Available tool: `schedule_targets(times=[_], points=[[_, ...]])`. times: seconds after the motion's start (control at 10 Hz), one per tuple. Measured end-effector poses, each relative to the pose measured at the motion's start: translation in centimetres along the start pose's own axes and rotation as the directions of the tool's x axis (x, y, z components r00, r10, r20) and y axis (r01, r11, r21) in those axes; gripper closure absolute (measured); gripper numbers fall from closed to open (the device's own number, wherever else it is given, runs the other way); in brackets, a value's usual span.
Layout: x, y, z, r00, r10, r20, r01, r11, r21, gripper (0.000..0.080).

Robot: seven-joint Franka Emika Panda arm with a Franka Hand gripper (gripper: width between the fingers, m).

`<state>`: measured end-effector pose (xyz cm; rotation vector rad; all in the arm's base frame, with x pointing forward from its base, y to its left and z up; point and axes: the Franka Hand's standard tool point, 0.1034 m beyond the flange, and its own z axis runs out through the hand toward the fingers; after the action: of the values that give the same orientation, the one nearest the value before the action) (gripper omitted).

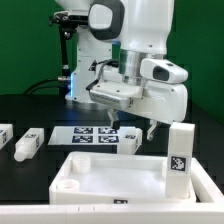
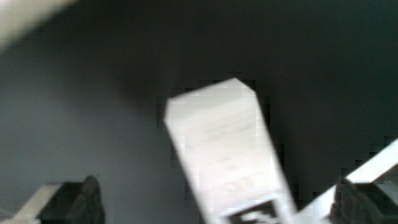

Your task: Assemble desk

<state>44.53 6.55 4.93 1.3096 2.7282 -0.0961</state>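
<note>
The white desk panel [image 1: 105,178] lies rim-up at the front of the black table. One white leg [image 1: 178,152] stands upright at the panel's corner on the exterior view's right, with a tag on its face. Two more legs [image 1: 28,143] [image 1: 3,135] lie on the table at the exterior view's left. My gripper [image 1: 135,127] hangs open above the table behind the panel, holding nothing. In the blurred wrist view a white leg [image 2: 228,150] with a tag at its end lies between my dark fingers [image 2: 71,202], touching neither; my gripper [image 2: 217,205] is open.
The marker board [image 1: 98,137] lies flat behind the panel, under my gripper. The robot base and cables stand at the back. A white edge [image 2: 381,162] shows beside one finger in the wrist view.
</note>
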Motion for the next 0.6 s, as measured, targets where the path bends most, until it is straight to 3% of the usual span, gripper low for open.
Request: schedule_targets(times=[0.2, 0.6], points=[[-0.7, 1.34, -0.41, 0.967, 0.253, 0.014, -0.253, 0.967, -0.013, 0.0151], [-0.78, 1.24, -0.34, 0.881, 0.472, 0.005, -0.472, 0.881, -0.011, 0.0151]])
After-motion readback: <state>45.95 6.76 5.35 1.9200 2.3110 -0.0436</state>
